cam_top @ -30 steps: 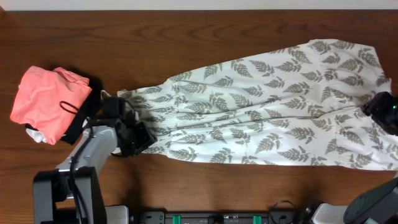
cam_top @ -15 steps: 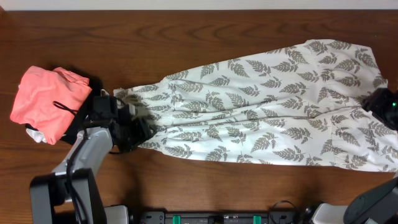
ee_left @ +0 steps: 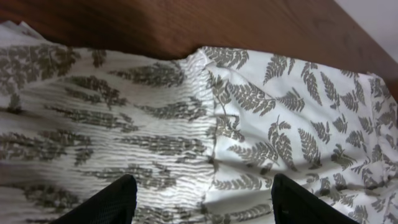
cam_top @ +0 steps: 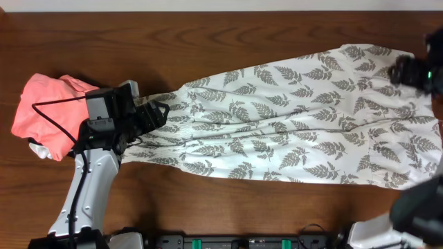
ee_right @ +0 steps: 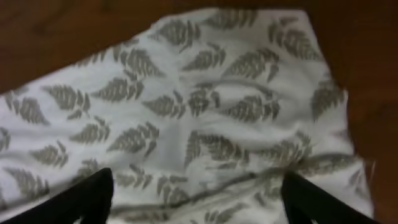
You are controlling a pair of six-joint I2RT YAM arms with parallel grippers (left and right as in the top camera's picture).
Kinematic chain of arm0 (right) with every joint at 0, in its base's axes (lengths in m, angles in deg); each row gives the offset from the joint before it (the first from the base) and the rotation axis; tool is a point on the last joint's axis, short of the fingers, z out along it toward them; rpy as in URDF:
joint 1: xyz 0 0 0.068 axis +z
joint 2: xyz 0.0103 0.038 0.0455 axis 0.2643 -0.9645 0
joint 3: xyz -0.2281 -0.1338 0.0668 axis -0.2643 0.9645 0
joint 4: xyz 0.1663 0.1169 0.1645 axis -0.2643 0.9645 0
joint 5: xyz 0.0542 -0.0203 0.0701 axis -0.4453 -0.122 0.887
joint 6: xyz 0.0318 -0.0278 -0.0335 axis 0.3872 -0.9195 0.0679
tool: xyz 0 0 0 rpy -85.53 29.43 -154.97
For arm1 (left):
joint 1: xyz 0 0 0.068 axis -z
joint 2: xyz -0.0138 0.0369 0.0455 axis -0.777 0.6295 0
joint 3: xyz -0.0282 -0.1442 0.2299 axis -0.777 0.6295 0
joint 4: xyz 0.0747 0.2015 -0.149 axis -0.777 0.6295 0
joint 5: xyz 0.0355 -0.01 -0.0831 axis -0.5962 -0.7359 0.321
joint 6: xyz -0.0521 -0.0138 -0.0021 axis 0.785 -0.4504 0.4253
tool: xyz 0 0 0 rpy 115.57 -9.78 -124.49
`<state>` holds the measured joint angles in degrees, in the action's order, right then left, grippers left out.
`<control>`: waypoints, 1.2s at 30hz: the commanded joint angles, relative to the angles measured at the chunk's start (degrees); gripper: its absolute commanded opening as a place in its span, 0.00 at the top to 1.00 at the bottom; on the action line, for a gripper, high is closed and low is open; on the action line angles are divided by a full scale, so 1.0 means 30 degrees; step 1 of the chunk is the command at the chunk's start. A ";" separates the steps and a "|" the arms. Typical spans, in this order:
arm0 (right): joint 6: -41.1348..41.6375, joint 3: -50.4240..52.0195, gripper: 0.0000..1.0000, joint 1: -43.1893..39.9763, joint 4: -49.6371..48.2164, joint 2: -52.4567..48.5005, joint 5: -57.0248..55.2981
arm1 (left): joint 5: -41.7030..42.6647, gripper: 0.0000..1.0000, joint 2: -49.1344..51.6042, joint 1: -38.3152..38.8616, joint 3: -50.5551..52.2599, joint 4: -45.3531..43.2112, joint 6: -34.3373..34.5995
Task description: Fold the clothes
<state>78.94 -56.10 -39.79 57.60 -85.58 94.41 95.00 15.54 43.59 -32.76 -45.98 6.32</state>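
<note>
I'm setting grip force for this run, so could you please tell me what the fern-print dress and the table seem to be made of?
The dress looks like thin, matte fabric, perhaps cotton or viscose: it lies limp with soft creases, and its narrow end is gathered into fine ribs. The table looks like dark wood or veneer, slightly glossy: grain lines run along it.

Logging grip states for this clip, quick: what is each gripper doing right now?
Left gripper: open, holding nothing, over the thin white fabric garment with grey fern print.
Right gripper: open, holding nothing.
</note>
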 commanded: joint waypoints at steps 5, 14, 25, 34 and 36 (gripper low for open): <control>-0.2266 -0.8859 0.06 0.0867 0.1683 -0.7978 -0.0539 | -0.0430 0.30 0.0211 -0.0080 -0.0189 -0.0561 0.0168; -0.2885 -1.3777 0.01 0.0896 -0.1100 -1.4775 -0.0794 | -0.0423 0.30 0.0211 -0.0080 -0.0160 0.0015 0.0160; -0.2943 -1.3770 0.01 0.0940 -0.5042 -1.7442 -0.1355 | -0.0423 0.30 0.0211 -0.0044 -0.0160 0.0423 0.0160; -0.2943 -1.3770 0.01 0.1056 -0.5501 -1.8513 -0.1209 | -0.0430 0.30 0.0211 -0.0044 -0.0160 0.0430 0.0153; -0.2929 -1.3770 0.01 0.1093 -0.5260 -1.8841 -0.1013 | -0.0423 0.30 0.0211 -0.0044 -0.0160 0.0430 0.0160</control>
<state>70.72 -96.14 -37.43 41.28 -139.70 90.56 94.41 15.83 43.59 -32.76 -44.87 6.58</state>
